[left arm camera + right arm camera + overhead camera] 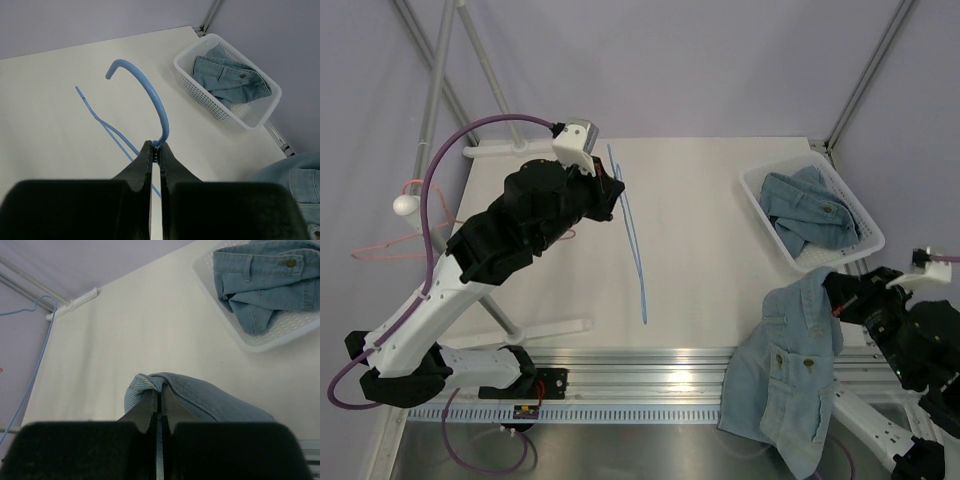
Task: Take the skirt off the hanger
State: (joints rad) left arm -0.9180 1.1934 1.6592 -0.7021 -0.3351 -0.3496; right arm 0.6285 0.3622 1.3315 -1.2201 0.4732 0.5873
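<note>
Both pincers grip: the left pincer (155, 147) pinches the bare hanger (162, 111) just below its hook, the right pincer (157, 395) a fold of the skirt (210, 402) drooping beneath it, so separation looks done and the next move likely calls for laying both on the counter (700, 220).

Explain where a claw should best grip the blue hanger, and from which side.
Probably the neck of the blue hanger, just under its hook, from the left arm's side, as the left claw does: the thin wires join there.
</note>
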